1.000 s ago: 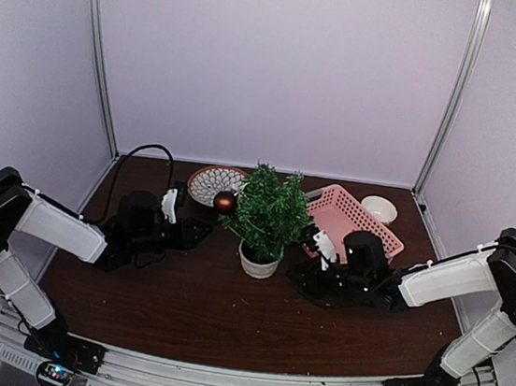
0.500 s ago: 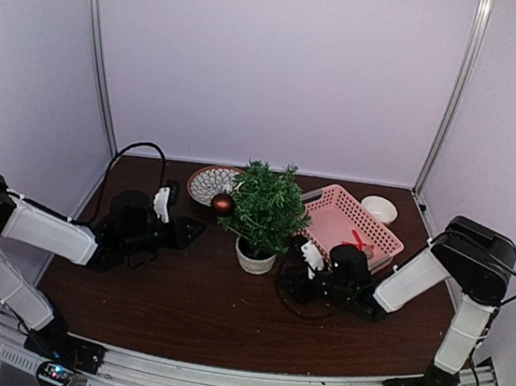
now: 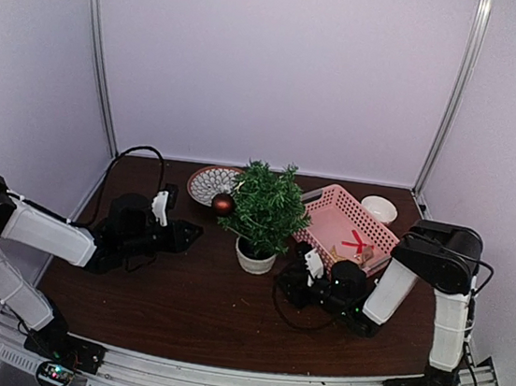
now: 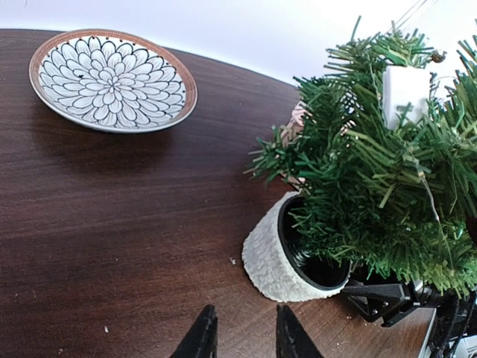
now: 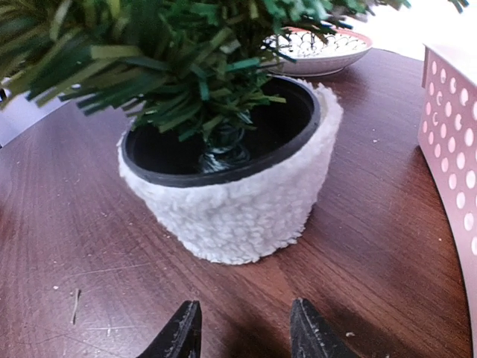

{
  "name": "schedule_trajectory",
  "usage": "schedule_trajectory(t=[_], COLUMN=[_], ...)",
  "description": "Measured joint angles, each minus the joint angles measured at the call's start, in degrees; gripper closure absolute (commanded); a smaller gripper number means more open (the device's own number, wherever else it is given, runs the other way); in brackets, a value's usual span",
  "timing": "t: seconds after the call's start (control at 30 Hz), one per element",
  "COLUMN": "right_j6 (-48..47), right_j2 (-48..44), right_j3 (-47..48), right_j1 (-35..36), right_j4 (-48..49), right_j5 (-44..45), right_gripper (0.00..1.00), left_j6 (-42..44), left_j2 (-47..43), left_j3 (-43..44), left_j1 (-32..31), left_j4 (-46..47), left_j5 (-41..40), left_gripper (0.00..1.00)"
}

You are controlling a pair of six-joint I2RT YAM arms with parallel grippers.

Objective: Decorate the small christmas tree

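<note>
Leftmost, the left gripper (image 4: 242,337) is seen slightly parted and empty, raised over the tabletop (image 4: 112,224); the small christmas tree (image 4: 373,171) is found ahead-right of it. The right gripper (image 5: 242,332) is seen parted too, empty, whitish pot (image 5: 238,205) just ahead.

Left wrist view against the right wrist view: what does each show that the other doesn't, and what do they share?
Only left wrist: the patterned plate whole, and a white block high among the branches. Only right wrist: the trunk standing in the black inner pot, and the wall of the pink basket at the right edge. Both: the small christmas tree in its whitish pot, the brown table, and a strip of the plate.
</note>
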Motion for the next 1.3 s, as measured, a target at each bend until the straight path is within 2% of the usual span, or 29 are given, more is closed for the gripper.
schedule_trajectory(t=[0.13,0.47,1.03,1.3], right_j6=[0.9,-0.4,-2.5,-3.4], right_j2=[1.8,1.9,4.2,4.7], right_j3=[0.3,3.8,8.6,10.5], right_j1=[0.0,0.0,0.2,2.4], right_j4=[2.8,2.4,1.0,-0.1], right_j5=[1.0,1.2,-4.0,-5.6], right_gripper=[0.55,0.48,0.48,0.49], left_j6=[0.2,0.4,0.4,0.4], left_j2=[0.0,0.0,-0.5,-0.8], left_j3=[0.0,0.0,-1.2,-1.5], left_j1=[0.0,0.0,1.0,1.6], left_j4=[-0.4,-0.5,-0.8,-0.8], left_j5=[0.0,-0.2,-0.2,-0.2], left_gripper=[0.72,0.72,0.72,0.72])
